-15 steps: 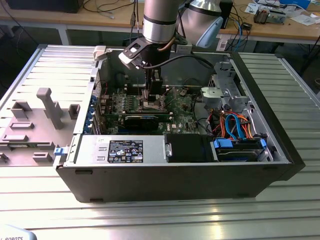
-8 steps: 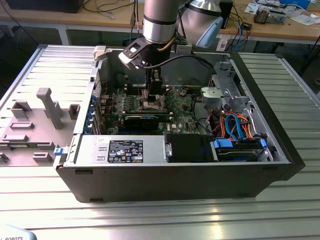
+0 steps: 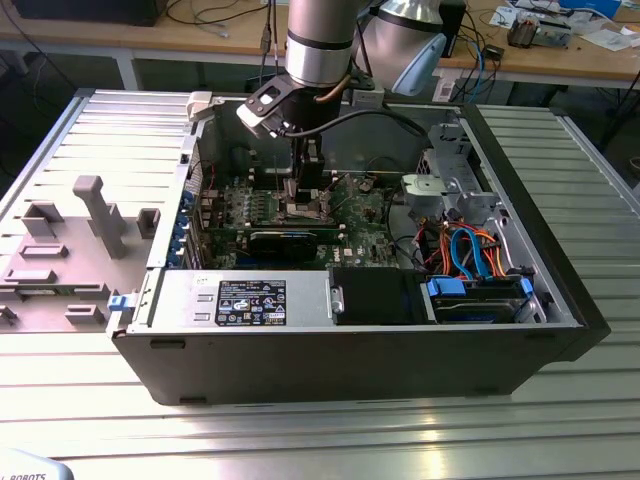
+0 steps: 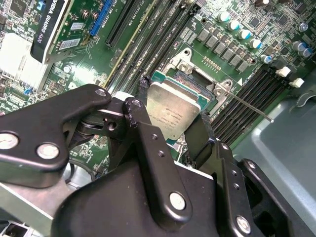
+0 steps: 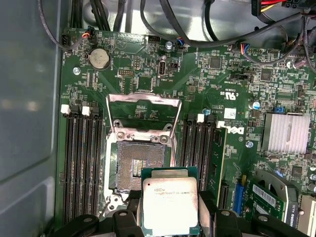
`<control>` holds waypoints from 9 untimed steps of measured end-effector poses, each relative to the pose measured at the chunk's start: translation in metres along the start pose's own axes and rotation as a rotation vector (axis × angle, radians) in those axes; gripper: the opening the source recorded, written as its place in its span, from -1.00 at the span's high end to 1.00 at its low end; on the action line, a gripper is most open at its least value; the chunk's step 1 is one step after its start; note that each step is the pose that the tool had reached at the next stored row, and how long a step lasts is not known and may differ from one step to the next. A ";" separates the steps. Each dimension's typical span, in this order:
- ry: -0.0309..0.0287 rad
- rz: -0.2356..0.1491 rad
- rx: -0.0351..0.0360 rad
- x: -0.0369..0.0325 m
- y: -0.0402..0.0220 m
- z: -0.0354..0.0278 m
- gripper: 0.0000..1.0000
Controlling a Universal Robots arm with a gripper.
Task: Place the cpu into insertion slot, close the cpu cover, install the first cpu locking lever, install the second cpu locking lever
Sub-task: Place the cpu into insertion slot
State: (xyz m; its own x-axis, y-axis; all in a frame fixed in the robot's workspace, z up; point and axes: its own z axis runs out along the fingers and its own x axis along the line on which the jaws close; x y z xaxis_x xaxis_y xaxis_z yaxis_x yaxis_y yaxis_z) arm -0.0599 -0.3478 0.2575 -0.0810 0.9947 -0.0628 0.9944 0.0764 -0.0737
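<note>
Trouble is likely hiding in the tiny pins of the insertion slot [image 5: 138, 167]. The gripper [image 4: 173, 112] is pinching the cpu [image 5: 170, 201] by two edges and holding it up close to the open slot, not yet sitting in it. The cpu cover [image 5: 143, 98] is lying flipped back on the green motherboard [image 5: 207, 84]. If the chip is going down crooked or off to one side, it could be bending pins or catching the slot's metal edge. If the grip is slipping, the chip could be dropping onto the board.

printed label [image 3: 252, 301] on power supply [image 3: 180, 300]
</note>
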 end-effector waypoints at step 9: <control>0.0006 0.008 0.0005 0.0000 0.0000 0.0000 -0.09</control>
State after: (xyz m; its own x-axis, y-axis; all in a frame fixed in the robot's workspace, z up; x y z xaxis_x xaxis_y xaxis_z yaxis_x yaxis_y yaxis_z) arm -0.0599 -0.3478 0.2575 -0.0727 0.9954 -0.0628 0.9950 0.0680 -0.0737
